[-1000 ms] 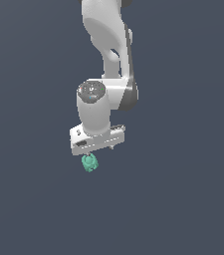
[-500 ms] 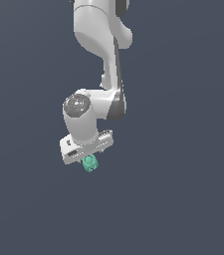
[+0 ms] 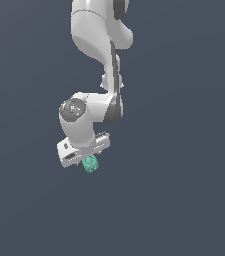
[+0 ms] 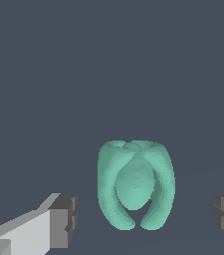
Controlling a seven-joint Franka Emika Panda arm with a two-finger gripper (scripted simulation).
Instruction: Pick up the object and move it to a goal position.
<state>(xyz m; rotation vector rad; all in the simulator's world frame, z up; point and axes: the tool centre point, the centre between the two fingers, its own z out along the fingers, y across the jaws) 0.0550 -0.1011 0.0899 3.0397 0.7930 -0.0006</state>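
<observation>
- I see the gripper (image 4: 143, 219) spread open, fingers (image 4: 61, 221) clear of the object (image 4: 136, 184) on both sides.
- Exterior view: object (image 3: 90, 164) sits just under the gripper (image 3: 86, 159).

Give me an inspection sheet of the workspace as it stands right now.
Surface: plain dark grey-blue all over, no edge or markings seen.
Job's things: blob, teal-green and lobed, sits between the fingers with gaps on both sides in the wrist view; in the exterior view it shows just below the gripper. No goal marker seen.
Clutter: nothing seen.
Grippers: open; fingers stand clear of the blob on each side, not touching it.
Cables: nothing seen.
Surroundings: only the white arm reaching down from above; nothing else seen.
</observation>
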